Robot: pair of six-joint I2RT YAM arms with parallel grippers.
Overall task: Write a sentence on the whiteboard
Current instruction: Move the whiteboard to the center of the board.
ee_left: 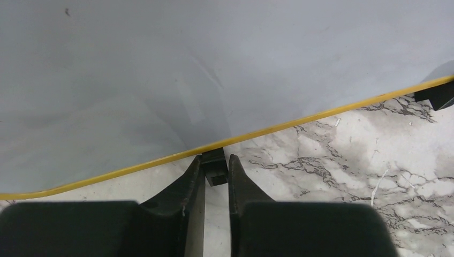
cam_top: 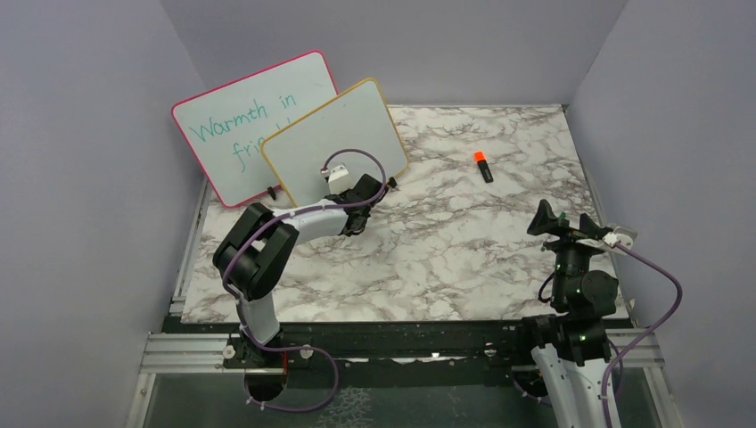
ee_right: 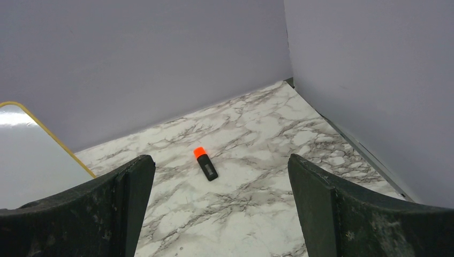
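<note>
left fingers (ee_left: 197, 179) are clenched on the small black foot (ee_left: 215, 170) under the whiteboard's (cam_top: 343, 134) yellow bottom edge. both tips look to be touching the foot's sides. right fingers (cam_top: 546, 219) are spread wide and hold nothing, well to the right of the whiteboard.

the whiteboard stands tilted on the worktop (cam_top: 446, 259), just in front of the pink-framed board (cam_top: 232, 116) and covering its lower right part. its face is blank, no sentence on it yet. the marker (cam_top: 482, 167), black with an orange cap, lies flat to the right of the whiteboard, well apart from it.

my read of the step: take hold of the whiteboard by that foot to place or steady it for writing. to do it well:
- the foot is a small handle, so squeeze square on its flat sides. a skewed grip will likely pop off.
- move low and slow along the worktop. lifting by one foot would twist the whiteboard.
- watch the second foot (ee_left: 436, 96) further right along the whiteboard's edge, since it may drag or pivot.
- leave the right fingers a free path to the marker, away from the whiteboard's right corner.

hard to make out:
- from above, my own wrist covers the whiteboard's bottom edge, so the grip shows only in the left wrist view.
- can't tell whether the whiteboard leans on the pink-framed board or stands on its own feet.
- the pink-framed board's second line is cut off behind the whiteboard.
- the second foot is clipped at the frame edge.
- the marker's ink colour is unknown, and its tip is hidden under the cap.
</note>
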